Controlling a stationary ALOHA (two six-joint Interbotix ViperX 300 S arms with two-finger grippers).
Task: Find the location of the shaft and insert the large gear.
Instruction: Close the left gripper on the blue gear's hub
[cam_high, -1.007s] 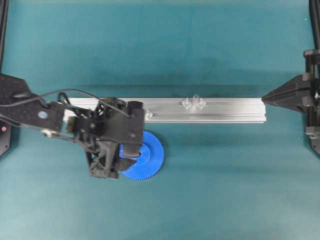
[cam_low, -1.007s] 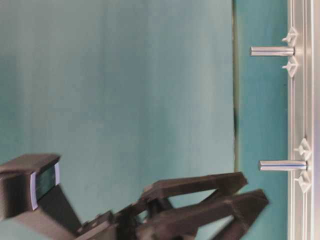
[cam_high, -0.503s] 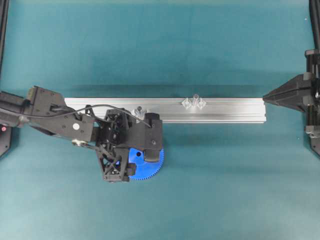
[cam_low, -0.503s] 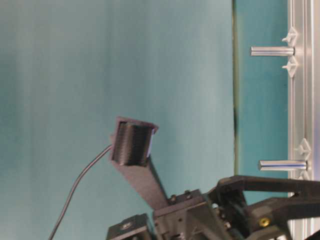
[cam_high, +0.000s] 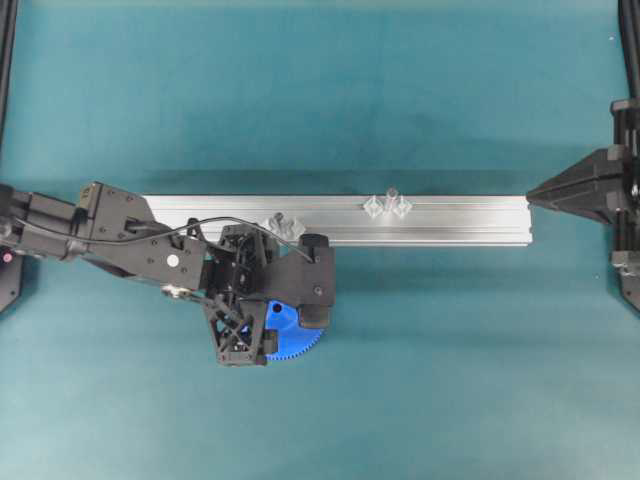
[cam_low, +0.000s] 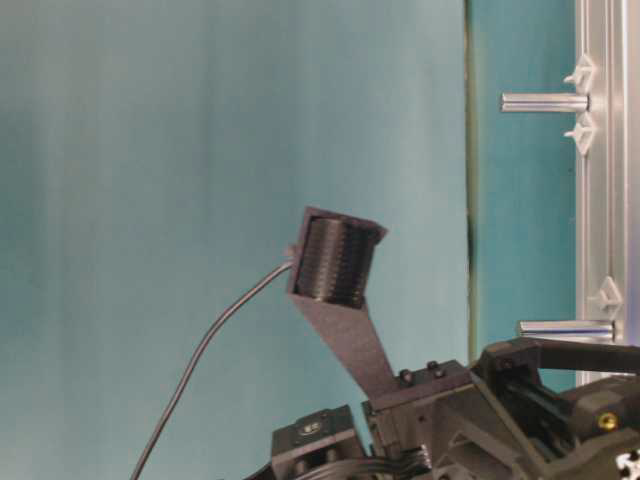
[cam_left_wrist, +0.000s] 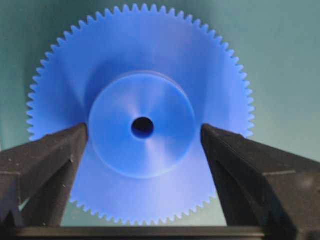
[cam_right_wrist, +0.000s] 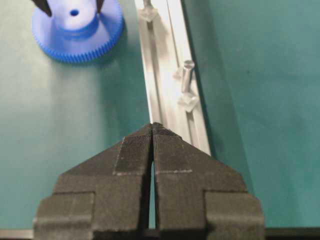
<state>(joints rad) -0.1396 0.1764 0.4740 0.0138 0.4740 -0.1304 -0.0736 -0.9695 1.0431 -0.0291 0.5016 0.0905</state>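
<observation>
Currently left gripper (cam_left_wrist: 142, 145) jaws stand apart, straddling the raised hub of the large gear (cam_left_wrist: 140, 75), which lies flat on the mat beside the rail (cam_high: 450, 220). Close squarely on hub; keep gear level.

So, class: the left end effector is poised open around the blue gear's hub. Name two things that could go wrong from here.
1. The left end effector straddles the large gear's hub with its fingers not visibly gripping; a closure off the hub's middle could push the gear aside.
2. Two metal pegs stand on the rail: one by the arm, one farther along. The robot might go to the wrong one.
</observation>
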